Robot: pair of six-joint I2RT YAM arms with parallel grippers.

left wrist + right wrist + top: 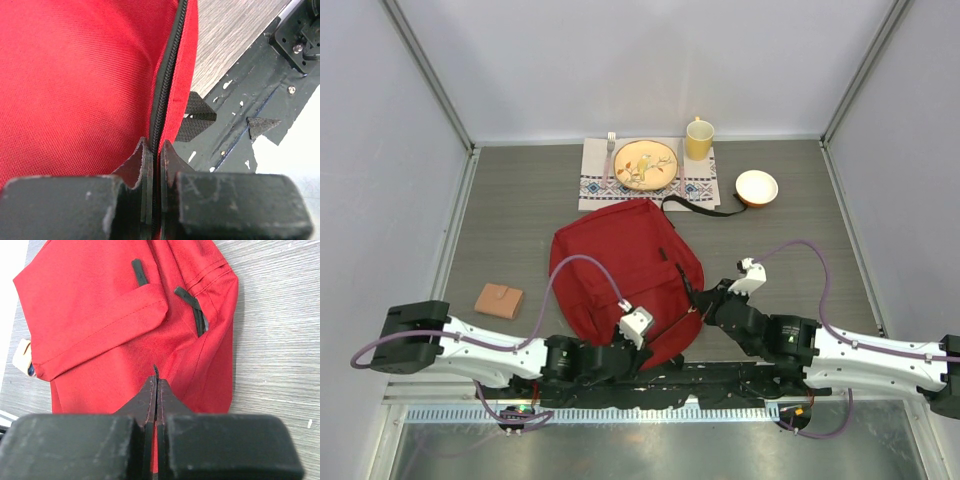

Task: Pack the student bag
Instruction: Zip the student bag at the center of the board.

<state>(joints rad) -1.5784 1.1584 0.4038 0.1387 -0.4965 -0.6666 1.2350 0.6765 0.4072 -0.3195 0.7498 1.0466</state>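
The student bag (620, 265) is a red backpack that lies flat in the middle of the table, its near edge by the arm bases. My left gripper (660, 345) is at the bag's near right edge. In the left wrist view it (155, 146) is shut on the black zipper seam (165, 85) of the bag (75, 75). My right gripper (694, 303) is at the bag's right side. In the right wrist view it (156, 381) is shut on a thin black zipper pull (155, 370) over the red fabric (100, 320). The bag's inside is hidden.
A brown wallet-like item (500, 299) lies left of the bag. At the back, a patterned placemat (595, 185) holds a plate (646, 164) and a fork (610, 150), with a yellow cup (699, 138) and a white bowl (756, 187) nearby. A black strap (705, 208) trails from the bag's far end.
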